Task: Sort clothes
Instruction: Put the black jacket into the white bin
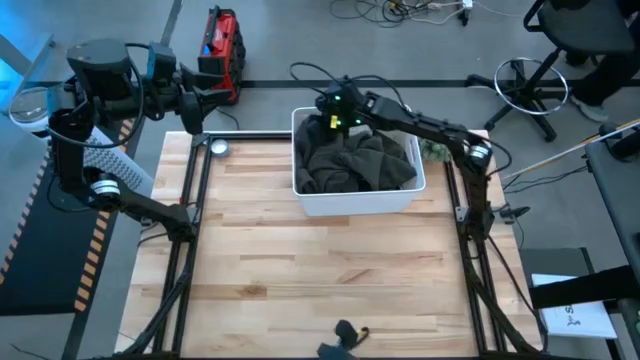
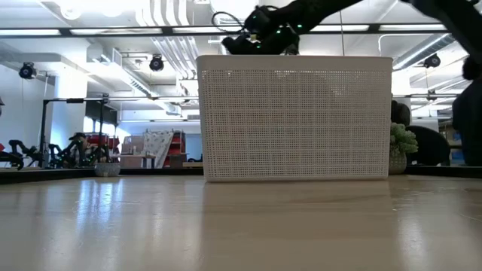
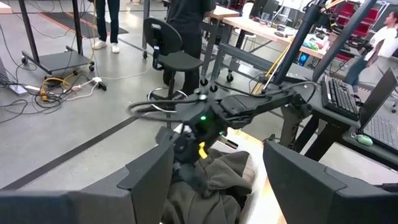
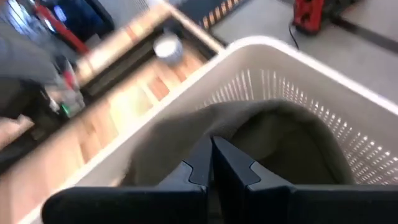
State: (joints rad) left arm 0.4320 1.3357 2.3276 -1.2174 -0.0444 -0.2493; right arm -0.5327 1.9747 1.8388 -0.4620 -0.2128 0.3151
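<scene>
An olive-grey top lies heaped in the white lattice basket at the table's far middle. It also shows in the left wrist view. My right gripper reaches over the basket's far left corner and is shut on the top. My left gripper is open and empty, raised beyond the table's far left corner and facing the basket. The other clothes are hidden or out of view. In the low view the basket wall hides its contents. My right gripper pinches a raised fold of the olive-grey top between its two shut fingers. It comes from above, slanting down into the basket's far left corner. The fabric rises in a ridge to the fingertips, and the rest lies in the basket. One layer or several, I cannot tell.
A small round metal object sits at the table's far left. A dark object lies at the near edge. A small plant stands right of the basket. The wood between the basket and the near edge is bare.
</scene>
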